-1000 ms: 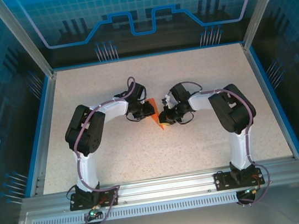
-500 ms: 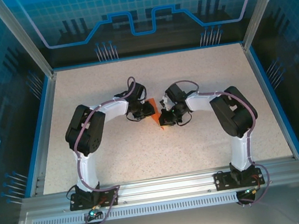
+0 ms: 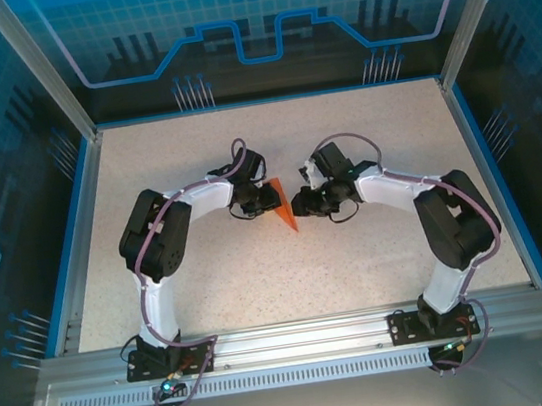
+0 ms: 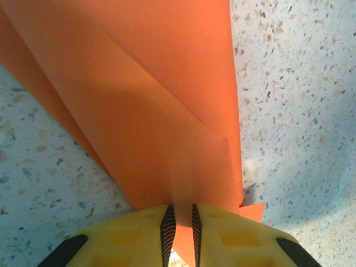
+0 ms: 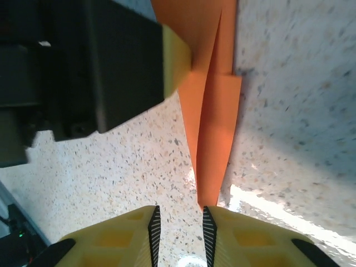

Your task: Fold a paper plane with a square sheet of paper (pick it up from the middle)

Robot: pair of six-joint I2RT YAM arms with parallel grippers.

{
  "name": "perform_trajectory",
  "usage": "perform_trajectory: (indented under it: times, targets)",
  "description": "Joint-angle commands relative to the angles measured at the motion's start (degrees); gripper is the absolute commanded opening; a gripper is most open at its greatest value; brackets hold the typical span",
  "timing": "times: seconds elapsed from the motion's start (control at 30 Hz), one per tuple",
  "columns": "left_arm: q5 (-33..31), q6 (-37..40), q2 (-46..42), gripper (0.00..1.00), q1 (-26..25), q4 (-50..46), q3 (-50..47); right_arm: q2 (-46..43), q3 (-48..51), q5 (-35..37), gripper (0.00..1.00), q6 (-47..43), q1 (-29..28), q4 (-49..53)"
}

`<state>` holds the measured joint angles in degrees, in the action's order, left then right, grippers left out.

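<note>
Table [image 3: 378,248]: paper plane [image 3: 284,219] at centre, between both wrists. Arms bent inward, elbows out, wrists low, facing each other. Left gripper [image 4: 181,214] pinching plane, away from tip. Right gripper [image 5: 179,214] jaws slightly parted, nothing between, plane's tip just ahead of fingertips. My read: anchor with left, take tip square on centre crease, press slow, avoid skew.

Bright overhead light, soft shadows, a glare patch on the table [image 5: 300,67].

free: table [image 3: 262,285] front | blocked: centre, left arm [image 3: 164,233], right arm [image 3: 456,222], paper plane [image 3: 283,216]
</note>
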<state>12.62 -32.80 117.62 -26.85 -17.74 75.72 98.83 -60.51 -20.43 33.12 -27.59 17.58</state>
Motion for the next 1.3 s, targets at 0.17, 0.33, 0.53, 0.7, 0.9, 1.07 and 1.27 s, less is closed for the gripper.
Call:
perform_trajectory:
  times: [0.17, 0.33, 0.53, 0.7, 0.9, 1.07, 1.27]
  targets:
    - [-4.19, 1.12, 4.55, 0.23, -0.15, -5.38, -0.82, 4.47, -5.94, 12.82, 0.3, -4.2, -5.31, 7.43]
    - [-4.02, 1.09, 4.59, 0.23, -0.21, -5.61, -0.49, 8.96, -9.99, 15.16, 0.3, -6.18, -8.34, 8.65]
    - [-3.93, 1.1, 4.35, 0.23, -0.22, -5.83, -0.45, 12.23, -11.65, 14.86, 0.29, -6.96, -8.62, 8.74]
    - [-3.92, 1.04, 4.03, 0.23, -0.2, -5.95, -0.21, 13.74, -11.78, 14.28, 0.27, -7.42, -8.56, 8.68]
    - [-3.83, 1.13, 3.14, 0.23, -0.24, -6.18, 0.13, 13.85, -8.86, 11.27, 0.16, -7.24, -7.11, 5.73]
    - [-4.01, 1.42, 1.78, 0.23, -0.21, -6.61, 1.19, 14.14, -5.04, 4.62, 0.09, -6.08, -4.02, 0.86]
    - [-3.77, 1.7, -1.58, 0.29, -0.1, -4.82, 1.93, 13.94, -1.78, -1.34, 0.07, -4.98, -1.28, -3.28]
